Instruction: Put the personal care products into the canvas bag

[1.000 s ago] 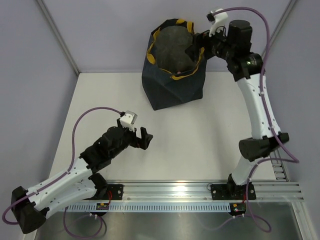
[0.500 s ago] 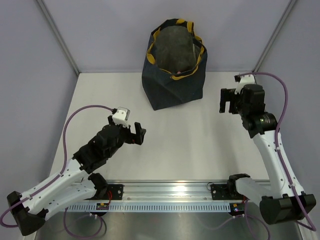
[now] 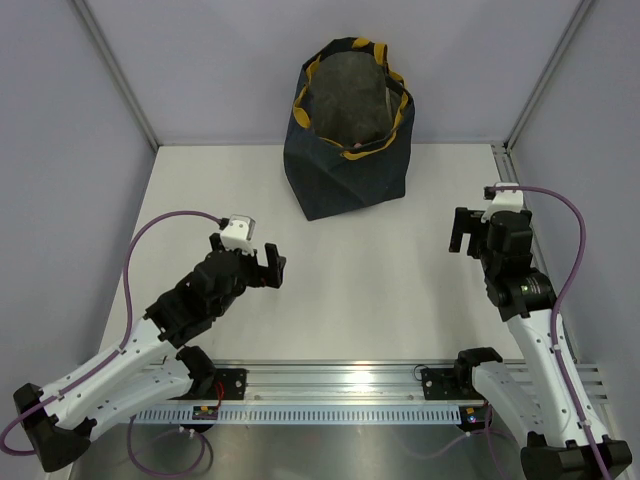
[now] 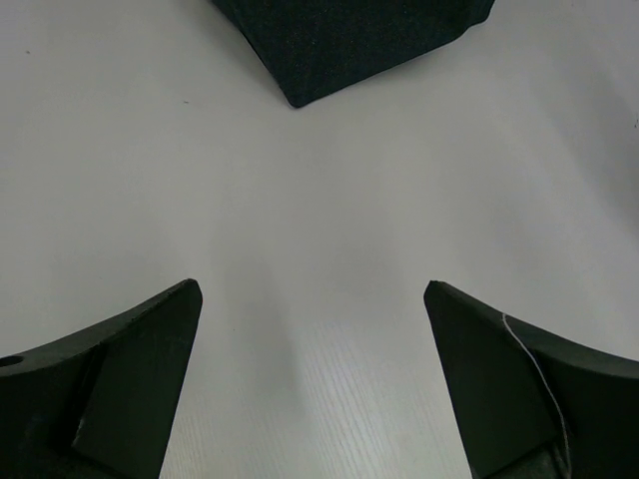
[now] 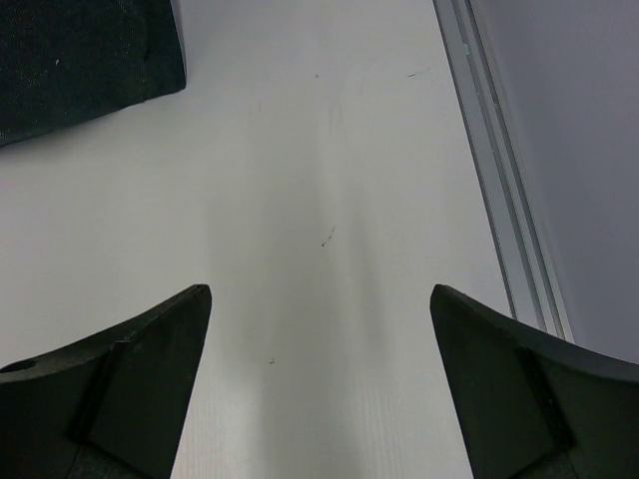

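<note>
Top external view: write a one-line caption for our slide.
Left gripper and right gripper, both open and empty, over a white table, near a navy canvas bag with mustard-yellow rim.

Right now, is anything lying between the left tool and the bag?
No. Only bare white table lies between the left tool and the bag, as the overhead and left wrist views both show.

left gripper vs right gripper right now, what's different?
The left gripper faces the canvas bag almost head-on; the right gripper has it off to its left. The right gripper hangs beside the side rail; the left gripper sees no rail. Shared: both open wide, empty, above the table, apart from the bag.
</note>
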`<state>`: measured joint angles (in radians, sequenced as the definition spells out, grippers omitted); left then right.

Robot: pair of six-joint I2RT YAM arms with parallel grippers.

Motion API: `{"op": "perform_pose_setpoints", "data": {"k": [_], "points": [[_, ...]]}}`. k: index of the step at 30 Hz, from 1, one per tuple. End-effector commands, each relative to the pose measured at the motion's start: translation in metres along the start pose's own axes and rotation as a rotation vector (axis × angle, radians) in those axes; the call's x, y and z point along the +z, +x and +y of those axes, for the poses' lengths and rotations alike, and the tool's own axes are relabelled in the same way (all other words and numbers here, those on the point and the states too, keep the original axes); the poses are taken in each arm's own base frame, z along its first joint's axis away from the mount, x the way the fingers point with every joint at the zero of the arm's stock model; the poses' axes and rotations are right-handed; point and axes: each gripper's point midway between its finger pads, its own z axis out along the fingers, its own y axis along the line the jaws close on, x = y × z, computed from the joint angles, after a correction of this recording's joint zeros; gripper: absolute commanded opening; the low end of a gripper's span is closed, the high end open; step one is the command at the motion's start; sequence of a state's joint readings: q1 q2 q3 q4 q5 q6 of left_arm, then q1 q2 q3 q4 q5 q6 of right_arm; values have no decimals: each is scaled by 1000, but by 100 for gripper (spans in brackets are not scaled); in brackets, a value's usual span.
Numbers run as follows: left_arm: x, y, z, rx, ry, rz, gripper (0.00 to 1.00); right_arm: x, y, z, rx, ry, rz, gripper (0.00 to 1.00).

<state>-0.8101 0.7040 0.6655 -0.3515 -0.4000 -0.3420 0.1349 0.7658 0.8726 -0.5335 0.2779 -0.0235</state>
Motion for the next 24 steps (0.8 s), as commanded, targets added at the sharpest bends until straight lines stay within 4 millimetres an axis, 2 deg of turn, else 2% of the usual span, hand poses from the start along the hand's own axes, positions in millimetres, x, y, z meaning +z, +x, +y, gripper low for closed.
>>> {"op": "perform_pose_setpoints", "data": {"k": [1,5,13,24], "points": [[-2,-17,9,-50,-61,-60,99,-6,-18,-9,44,43,-87,99],[-3,-16,12,-56,-79,-60,99,-11,-30,-13,88,69,-127,100],[-1,-15,12,-46,-79,-56,99,-13,-30,-20,79,103,-133,100],[-6,-21,21,-35,-117,-83,99,-2,-32,-12,101,76,-126,99]]}}
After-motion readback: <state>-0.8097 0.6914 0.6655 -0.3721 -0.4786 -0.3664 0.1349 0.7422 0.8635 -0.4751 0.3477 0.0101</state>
